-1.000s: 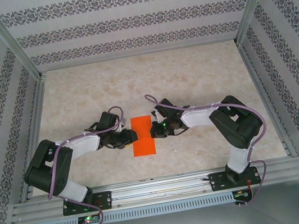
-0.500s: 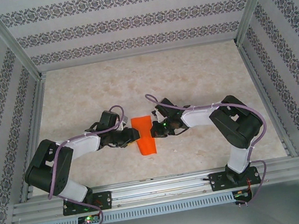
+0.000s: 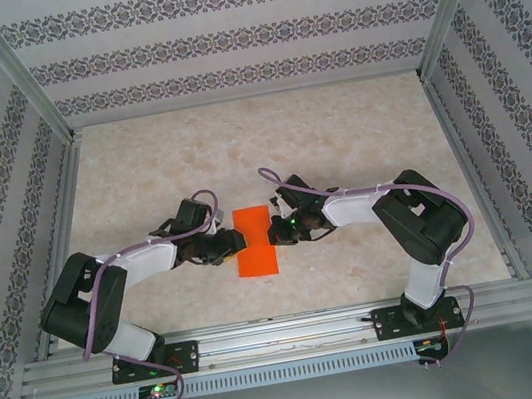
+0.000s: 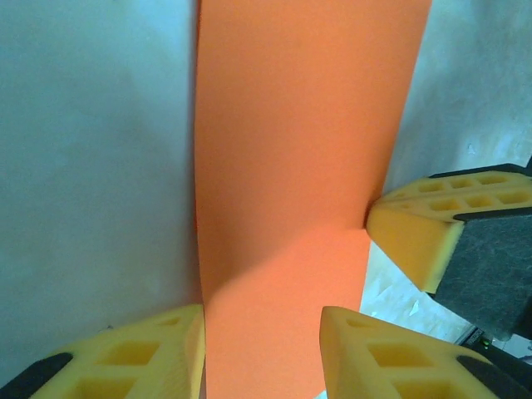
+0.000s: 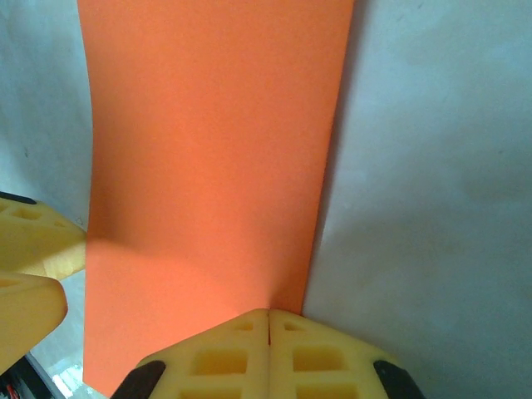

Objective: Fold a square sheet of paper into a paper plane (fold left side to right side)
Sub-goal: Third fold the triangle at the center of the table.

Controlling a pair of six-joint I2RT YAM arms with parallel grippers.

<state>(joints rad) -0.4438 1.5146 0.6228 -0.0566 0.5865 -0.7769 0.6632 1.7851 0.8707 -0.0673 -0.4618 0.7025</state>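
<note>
The square sheet of paper [image 3: 255,243] lies on the table as a narrow orange-red rectangle, longer than wide, between both grippers. My left gripper [image 3: 229,246] is at its left edge, jaws apart. In the left wrist view the paper [image 4: 291,166] runs between the yellow fingers [image 4: 378,353], one of which overlaps it. My right gripper [image 3: 273,231] is shut, its joined tips [image 5: 268,316] resting on the paper [image 5: 208,150] just inside its right edge. No paper plane is in view.
The pale marbled table [image 3: 258,150] stretches well beyond the paper. Patterned walls and metal posts [image 3: 25,86] close in the sides and back. A metal rail [image 3: 288,336] carrying the arm bases runs along the near edge.
Half a second ago the paper's near end was pulled in and narrowed; now it lies as a flat rectangle again. The left arm's elbow has shifted slightly. The right arm is still.
</note>
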